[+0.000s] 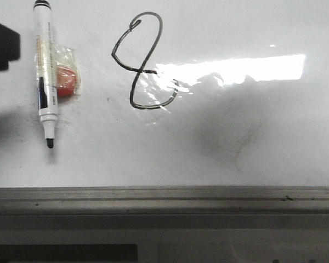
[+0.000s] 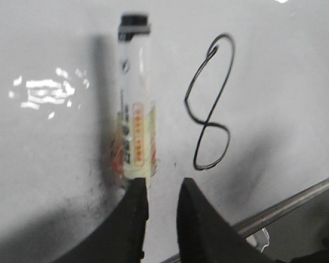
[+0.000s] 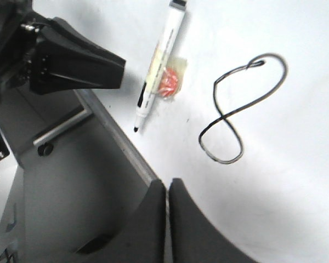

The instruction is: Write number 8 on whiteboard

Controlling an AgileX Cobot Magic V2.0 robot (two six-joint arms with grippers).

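The number 8 (image 1: 144, 63) is a thin black marker line on the whiteboard (image 1: 252, 142), with an angular upper loop and a rounder lower loop. It also shows in the left wrist view (image 2: 211, 107) and the right wrist view (image 3: 238, 107). A white marker pen (image 1: 45, 71) lies uncapped on the board left of the 8, its tip toward the near rail. My left gripper (image 2: 162, 186) is open and empty, just above the pen's lower part (image 2: 134, 109). My right gripper (image 3: 167, 185) is shut and empty over the board's edge.
A small clear bag with something red-orange (image 1: 66, 76) lies against the pen. A grey metal rail (image 1: 164, 198) edges the board's near side. The dark left arm (image 3: 66, 57) shows at the front view's left edge. Glare (image 1: 236, 68) lies right of the 8.
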